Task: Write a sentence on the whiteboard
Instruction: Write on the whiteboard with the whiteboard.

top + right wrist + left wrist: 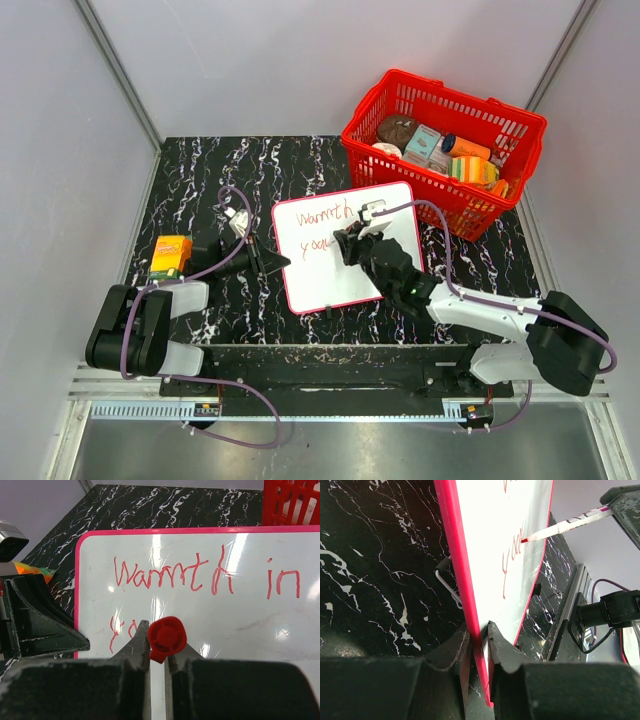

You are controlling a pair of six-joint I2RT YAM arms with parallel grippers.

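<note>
From above, a glossy white rounded-corner whiteboard (335, 285) with a thin red frame is seen on the black, white-veined marbled table (210, 170). A red plastic lattice basket (480, 205) is set near its far right corner, and an orange carton (172, 255) to its left.

In the left wrist view, the board's edge is clamped by the left gripper (479, 636).

In the right wrist view, a red-capped marker (166, 637) is pinched by the right gripper (157, 652) over the red cursive sentence (200, 575), "Warmth in".

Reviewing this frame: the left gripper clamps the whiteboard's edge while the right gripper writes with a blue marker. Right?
Not quite: the marker is red, as the right wrist view shows. The left gripper does clamp the whiteboard edge while the right gripper writes.
</note>
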